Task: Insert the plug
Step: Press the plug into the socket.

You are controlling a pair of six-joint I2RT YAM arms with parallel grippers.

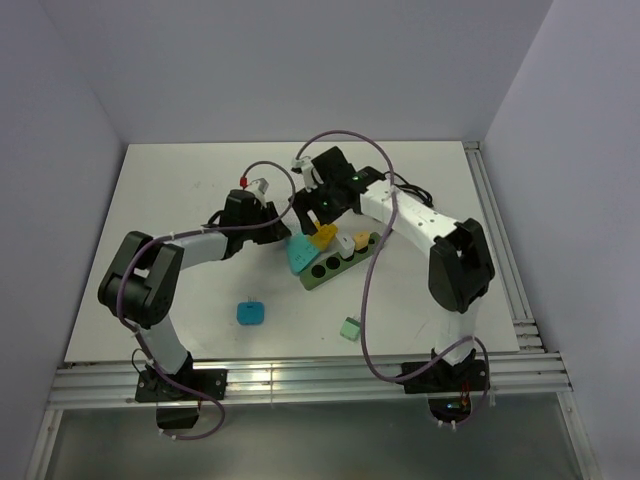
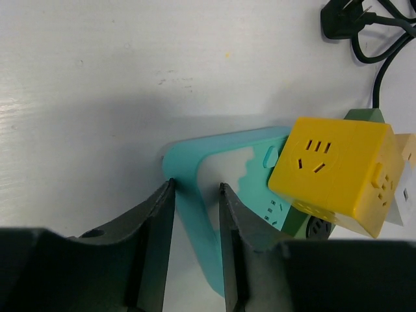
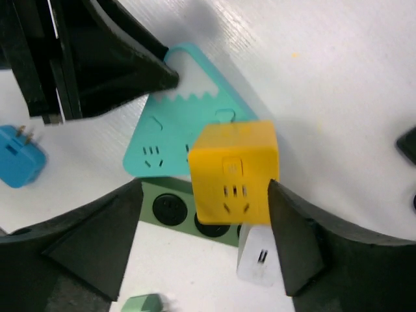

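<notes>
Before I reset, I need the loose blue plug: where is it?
Top view: the blue plug lies on the table, left of centre, below-left of the green power strip.

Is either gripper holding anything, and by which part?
Left gripper pinches the teal triangular adapter by its rim near a corner; right gripper, open astride the yellow cube, holds nothing.

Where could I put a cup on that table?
Bare: the table's far-left corner, and the near gap between blue adapter and small green adapter. Crowded: the middle, left hand on the teal adapter, right hand around the yellow cube.
</notes>
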